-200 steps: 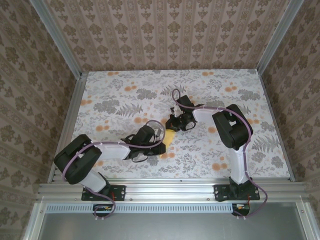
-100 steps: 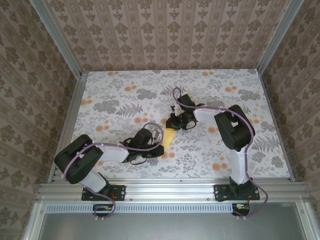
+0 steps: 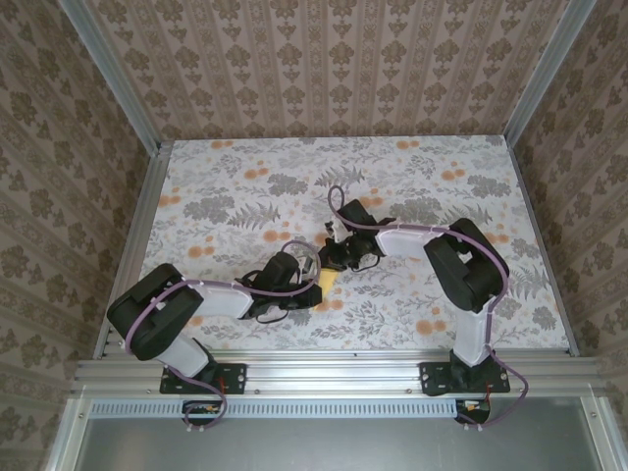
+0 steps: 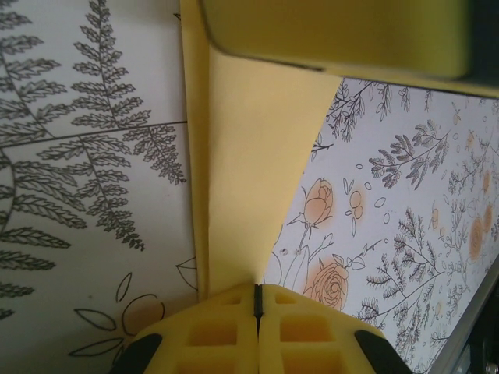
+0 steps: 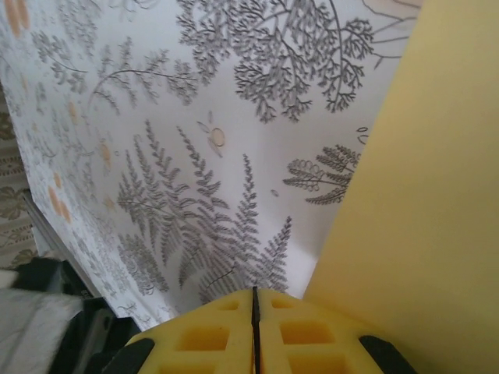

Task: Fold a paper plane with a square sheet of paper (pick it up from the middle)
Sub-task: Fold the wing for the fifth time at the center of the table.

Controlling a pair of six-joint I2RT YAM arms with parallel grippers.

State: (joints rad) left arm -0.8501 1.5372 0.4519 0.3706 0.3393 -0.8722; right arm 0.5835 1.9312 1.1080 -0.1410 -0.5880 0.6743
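Two arm bases at the near rail [image 3: 334, 369], left arm [image 3: 201, 294] and right arm [image 3: 461, 260] both bent inward over the floral surface [image 3: 226, 186]. From above, just a small sliver of yellow paper [image 3: 327, 279] out in the open, mid-surface, squeezed between the two black wrists; the rest hidden beneath them, shape impossible to judge there. Left jaws together, clamped on the paper's narrow near end: plain from the left wrist camera, foam pads [image 4: 226, 335] meeting on a tapering strip [image 4: 249, 179] with one long crease down its left side. Far end of that strip cut off by a blurred yellow block [image 4: 335, 31] at the top edge, too soft to name. Right jaws together too, pads [image 5: 218, 343] seam to seam; paper [image 5: 425, 202] a broad yellow slab just beside the right-hand pad, running out of frame, no telling whether nipped or merely touching. Beyond, patterned walls [image 3: 334, 69].
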